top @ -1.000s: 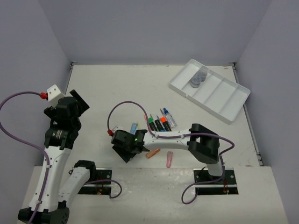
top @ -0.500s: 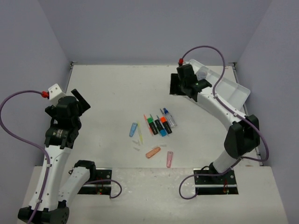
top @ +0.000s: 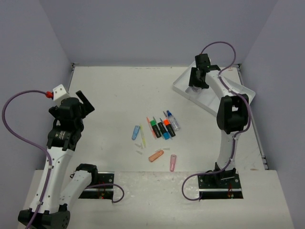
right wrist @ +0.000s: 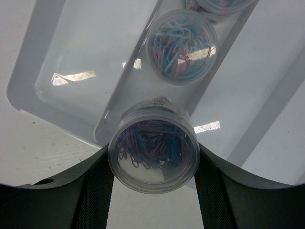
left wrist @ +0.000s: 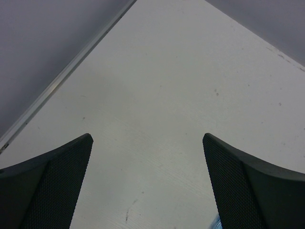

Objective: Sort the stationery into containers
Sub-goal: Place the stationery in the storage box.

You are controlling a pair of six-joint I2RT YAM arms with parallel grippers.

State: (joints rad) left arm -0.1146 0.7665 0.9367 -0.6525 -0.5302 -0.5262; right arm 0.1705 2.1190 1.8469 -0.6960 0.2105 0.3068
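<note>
Reaching further back than half a second ago, the right arm now hangs over the far right part of the white desk (top: 114,90); the left arm has hardly shifted. At the left, the left hand (left wrist: 147,138) is spread wide above bare desk, holding nothing. Mid-desk lie black highlighters capped green, orange and blue (top: 162,128), thin pens beside them, a blue capsule-shaped piece (top: 136,132), an orange capsule (top: 156,156) and a pink capsule (top: 173,162), all well apart from either hand. At the far right, the right hand (top: 197,82) pinches a clear round plastic pot of coloured paper clips (right wrist: 153,152) over the near end of a long compartment of the white rectangular plastic tray (right wrist: 95,43), where two more such pots sit. Whether the held pot touches the tray cannot be told. Plain lilac-grey walls (top: 143,28) box the desk.
</note>
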